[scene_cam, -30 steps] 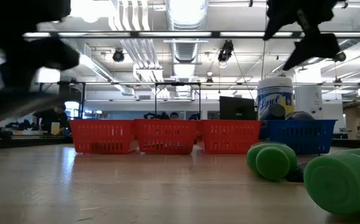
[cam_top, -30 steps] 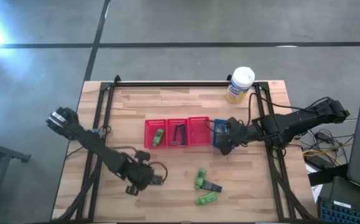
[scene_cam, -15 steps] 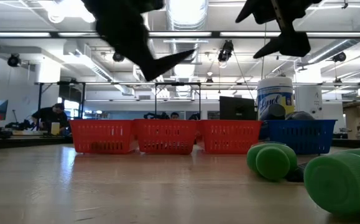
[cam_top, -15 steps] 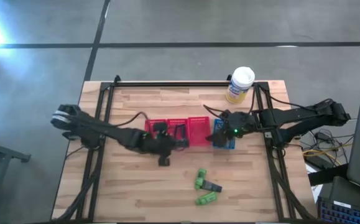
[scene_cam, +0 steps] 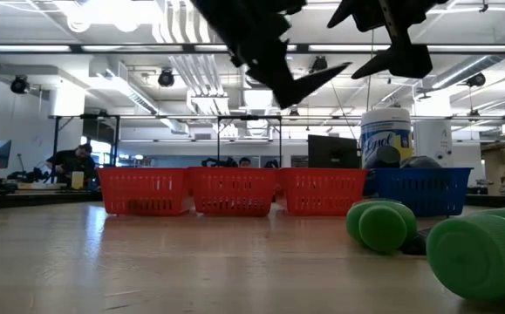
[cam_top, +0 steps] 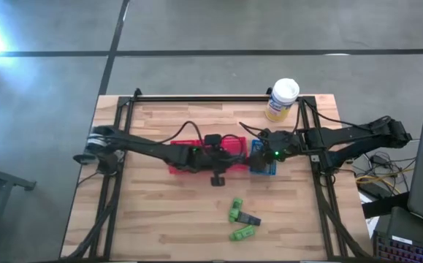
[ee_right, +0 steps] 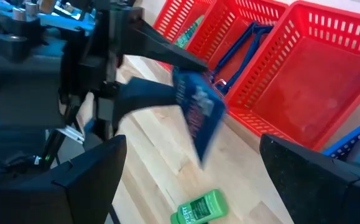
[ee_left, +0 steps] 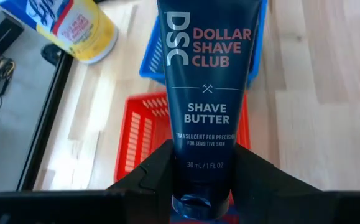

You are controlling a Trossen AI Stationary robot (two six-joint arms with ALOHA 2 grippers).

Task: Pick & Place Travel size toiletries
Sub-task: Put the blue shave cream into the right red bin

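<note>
My left gripper [cam_top: 215, 168] hangs above the near side of the red baskets [cam_top: 210, 155], shut on a dark blue tube [ee_left: 206, 81] printed "Shave Butter". My right gripper [ee_right: 195, 168] is open above the blue basket [cam_top: 264, 162] and holds nothing. A green tube [ee_right: 189, 31] lies in the left red basket and a blue razor [ee_right: 239, 46] in the middle one. Two green tubes [cam_top: 235, 210] [cam_top: 242, 234] and a small dark tube [cam_top: 250, 218] lie on the table's near part. My left gripper pinches the dark blue tube at its cap end [ee_left: 198, 198] between the two fingers [ee_left: 156, 175]. The tube runs straight out ahead along the fingers. It is lifted clear, with its flat end [ee_right: 199, 134] over the red baskets, pointing toward the blue basket.
A white-and-yellow canister [cam_top: 281, 99] stands at the table's far right, behind the blue basket. Three red baskets sit in a row with the blue one at their right end. Bare wood lies on the table's near left. People and desks show in the room beyond.
My left arm has swung from the table's near left toward the far right and up, carrying the dark blue tube to the red baskets. My right gripper has shifted a little toward the far edge, over the blue basket, then kept still.
</note>
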